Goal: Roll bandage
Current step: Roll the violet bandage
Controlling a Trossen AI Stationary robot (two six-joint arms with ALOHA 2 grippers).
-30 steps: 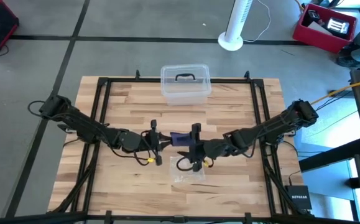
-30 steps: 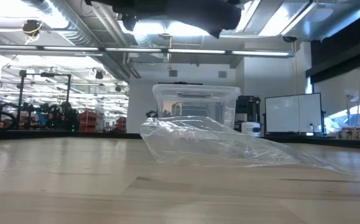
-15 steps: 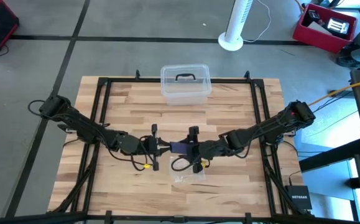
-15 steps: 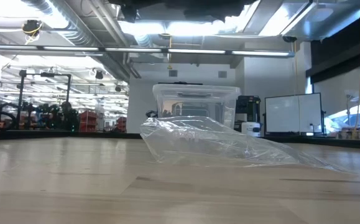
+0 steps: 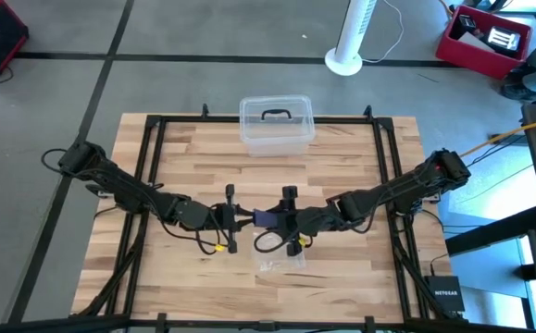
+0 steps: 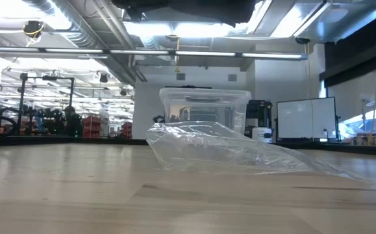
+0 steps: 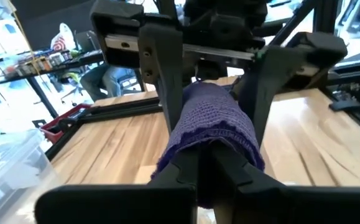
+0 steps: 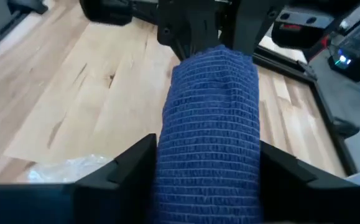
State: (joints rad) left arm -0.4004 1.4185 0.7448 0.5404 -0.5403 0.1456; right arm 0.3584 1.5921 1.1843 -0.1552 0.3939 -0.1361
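1. The bandage (image 5: 268, 219) is a blue-purple roll held in the air over the table's middle, between the two grippers; its ribbed weave fills the right wrist view (image 8: 211, 124) and shows purple in the left wrist view (image 7: 211, 124).
2. The left gripper (image 5: 240, 220) comes in from the left side, jaws together and pinched on the near end of the bandage; in its own view the two dark fingers (image 7: 192, 177) meet under the fabric.
3. The right gripper (image 5: 286, 220) faces it from the right side. Its fingers (image 8: 127, 165) stand on either side of the roll, close along its flanks; whether they actually press on it cannot be told.
4. The two grippers sit almost nose to nose, with only the bandage between them.
5. A clear plastic bag (image 5: 281, 262) lies on the table just below the grippers, on the near side; in the low view it sits crumpled on the wood (image 6: 226, 153), with the arms dark overhead.
6. A clear lidded box (image 5: 276, 123) with a black handle stands at the far edge, well apart from the grippers.
7. The wooden table (image 5: 184, 157) has bare board left and right of the centre and between the grippers and the box; a black frame runs round its edge.
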